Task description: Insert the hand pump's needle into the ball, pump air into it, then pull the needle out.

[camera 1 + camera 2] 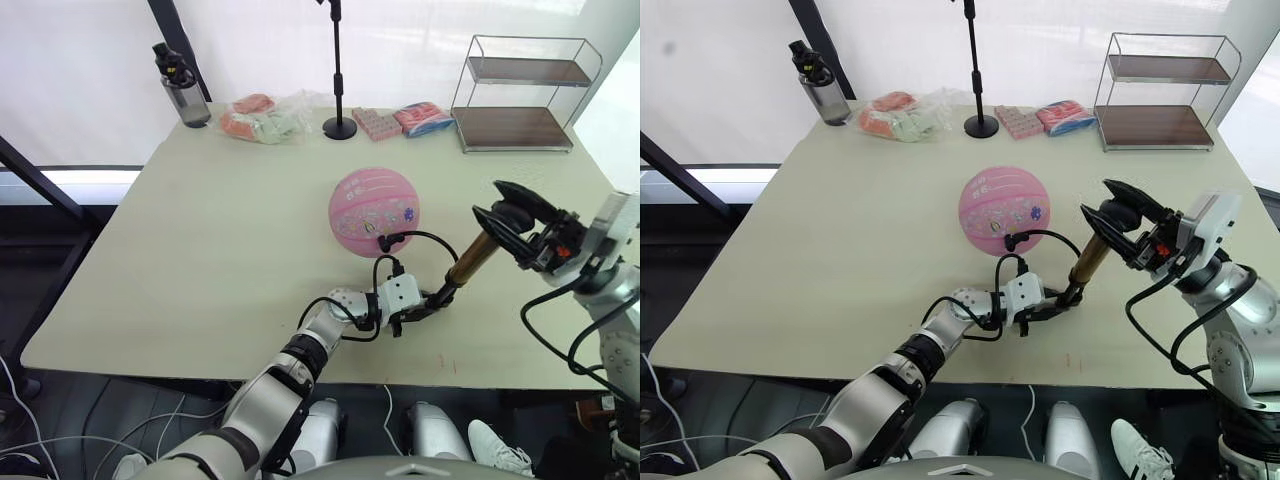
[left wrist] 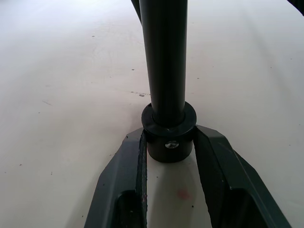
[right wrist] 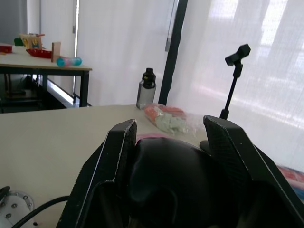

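Note:
The pink ball (image 1: 373, 210) rests in the middle of the table. The hand pump (image 1: 472, 258) stands tilted to its right, gold cylinder leaning up toward the right. Its black lower end cap (image 2: 168, 135) sits on the table between the fingers of my left gripper (image 1: 418, 308), which is shut on it. My right gripper (image 1: 505, 215) is shut on the black T-handle (image 3: 171, 175) at the pump's top. The thin black hose (image 1: 425, 238) loops from the pump's base to the ball's near side. The needle's black fitting (image 1: 384, 241) touches the ball; the pin itself is hidden.
Along the table's far edge stand a water bottle (image 1: 180, 85), a clear bag of pink and green items (image 1: 265, 118), a black stand (image 1: 338, 70), pink packets (image 1: 400, 120) and a wire shelf (image 1: 520, 95). The table's front edge (image 1: 300, 372) lies just behind my left gripper.

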